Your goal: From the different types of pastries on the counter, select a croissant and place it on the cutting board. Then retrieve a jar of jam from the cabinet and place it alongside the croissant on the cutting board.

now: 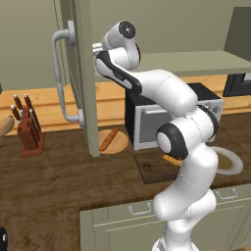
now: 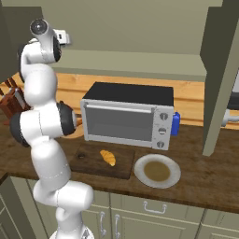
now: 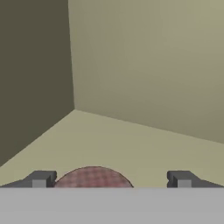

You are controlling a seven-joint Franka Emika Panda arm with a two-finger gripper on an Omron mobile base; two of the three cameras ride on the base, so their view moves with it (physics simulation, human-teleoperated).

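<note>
My gripper (image 3: 110,179) is open inside the olive-grey cabinet (image 2: 133,63), just above its shelf. The reddish lid of the jar of jam (image 3: 92,176) lies between the two fingers (image 3: 40,178), nearer the left one, and I cannot tell whether that finger touches it; the jar's body is hidden. The open cabinet door (image 1: 84,73) carries a curved grey handle (image 1: 59,73). Down on the counter (image 2: 205,182), the golden croissant (image 2: 108,157) rests on the dark cutting board (image 2: 88,164). From the left base view the arm covers most of the croissant (image 1: 169,159) on the board (image 1: 149,170).
A black-and-silver toaster oven (image 2: 128,116) stands behind the board, a grey plate (image 2: 157,171) beside it. A round light-wood disc (image 1: 113,142) holds a long pastry. A knife block (image 1: 29,130) sits at the left. The second cabinet door (image 2: 219,79) hangs open at the right.
</note>
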